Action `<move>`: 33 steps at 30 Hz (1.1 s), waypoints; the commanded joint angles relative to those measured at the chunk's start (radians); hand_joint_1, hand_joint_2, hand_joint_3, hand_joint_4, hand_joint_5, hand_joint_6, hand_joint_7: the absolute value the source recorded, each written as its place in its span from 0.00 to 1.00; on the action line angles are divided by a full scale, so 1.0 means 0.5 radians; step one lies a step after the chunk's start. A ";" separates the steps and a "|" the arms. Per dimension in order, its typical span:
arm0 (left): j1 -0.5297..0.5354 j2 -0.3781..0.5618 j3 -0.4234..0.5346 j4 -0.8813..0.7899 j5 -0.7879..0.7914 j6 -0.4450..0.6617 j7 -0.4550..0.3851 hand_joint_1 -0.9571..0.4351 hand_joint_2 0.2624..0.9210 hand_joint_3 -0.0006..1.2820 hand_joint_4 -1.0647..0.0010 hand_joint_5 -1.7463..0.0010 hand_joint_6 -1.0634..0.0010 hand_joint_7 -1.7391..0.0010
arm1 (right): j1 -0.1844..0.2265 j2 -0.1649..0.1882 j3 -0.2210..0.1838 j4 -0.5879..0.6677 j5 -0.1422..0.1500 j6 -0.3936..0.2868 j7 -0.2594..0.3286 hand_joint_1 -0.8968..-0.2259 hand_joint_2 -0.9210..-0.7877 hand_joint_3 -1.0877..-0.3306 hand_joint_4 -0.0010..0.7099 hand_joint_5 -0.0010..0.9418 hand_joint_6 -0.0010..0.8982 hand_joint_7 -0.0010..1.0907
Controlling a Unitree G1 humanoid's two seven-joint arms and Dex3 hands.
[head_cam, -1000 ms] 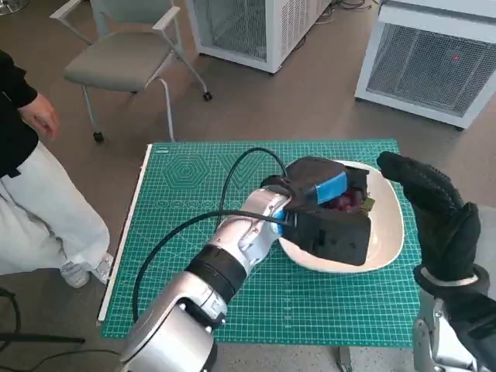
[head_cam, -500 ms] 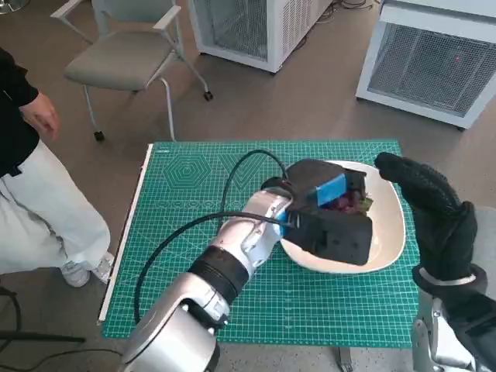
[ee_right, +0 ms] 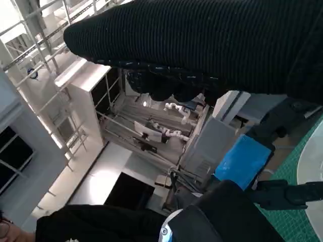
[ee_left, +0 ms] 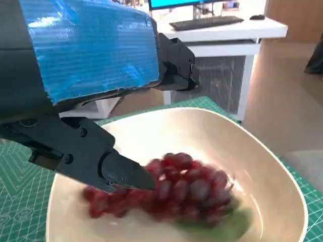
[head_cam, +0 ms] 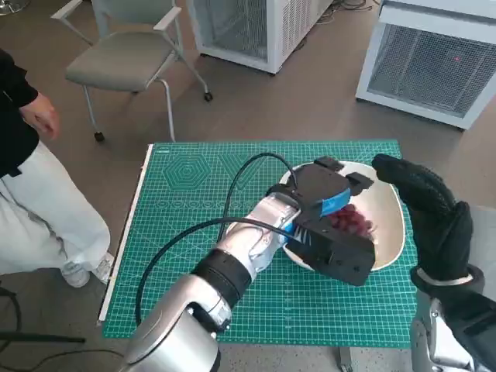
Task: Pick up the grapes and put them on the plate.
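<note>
Risk: your left hand [head_cam: 329, 221] hangs just over the red grapes [ee_left: 171, 194] with its fingers [ee_left: 96, 161] spread, holding nothing; one fingertip looks very close to the bunch, so a careless withdrawal could drag it against the plate's wall or tip the plate.
Container: white plate [head_cam: 391, 232] on the green cutting mat [head_cam: 194, 201]; contents: the grapes, lying inside.
Right hand [head_cam: 434, 209]: beside the plate, holding nothing, fingers extended.

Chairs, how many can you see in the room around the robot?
1. A grey chair stands on the floor beyond the table's far left corner. More may stand outside the pictures.
</note>
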 commanded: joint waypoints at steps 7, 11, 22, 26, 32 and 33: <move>0.021 0.037 -0.009 0.023 0.006 -0.067 0.105 0.39 0.87 0.01 0.90 0.99 0.75 0.95 | 0.005 0.004 0.006 0.040 -0.020 0.019 -0.001 0.44 0.00 0.48 0.47 0.00 0.01 0.62; 0.045 0.088 0.016 0.003 -0.016 -0.117 0.155 0.39 0.90 0.01 0.89 0.99 0.75 0.96 | 0.000 0.001 0.007 0.042 -0.021 0.020 -0.001 0.44 0.00 0.48 0.47 0.00 0.01 0.62; 0.313 0.312 0.281 -0.179 -0.256 -0.402 0.389 0.38 1.00 0.08 0.86 0.99 0.77 0.97 | -0.012 -0.003 0.002 0.073 0.001 0.005 0.020 0.45 0.00 0.47 0.47 0.00 0.00 0.62; 0.470 0.394 0.356 -0.260 -0.289 -0.550 0.625 0.37 1.00 0.13 0.88 1.00 0.79 0.98 | -0.014 -0.001 0.003 0.071 0.007 0.005 0.024 0.45 0.00 0.47 0.47 0.00 0.00 0.62; 0.680 0.454 0.522 -0.336 -0.451 -0.816 0.755 0.32 1.00 0.24 0.89 1.00 0.82 0.99 | -0.016 0.002 0.007 0.056 0.007 0.014 0.022 0.45 0.00 0.48 0.47 0.00 0.00 0.62; 0.718 0.457 0.565 -0.346 -0.514 -0.883 0.723 0.30 1.00 0.26 0.89 1.00 0.82 0.99 | -0.016 0.002 0.007 0.053 0.008 0.016 0.022 0.45 0.00 0.47 0.47 0.00 0.00 0.62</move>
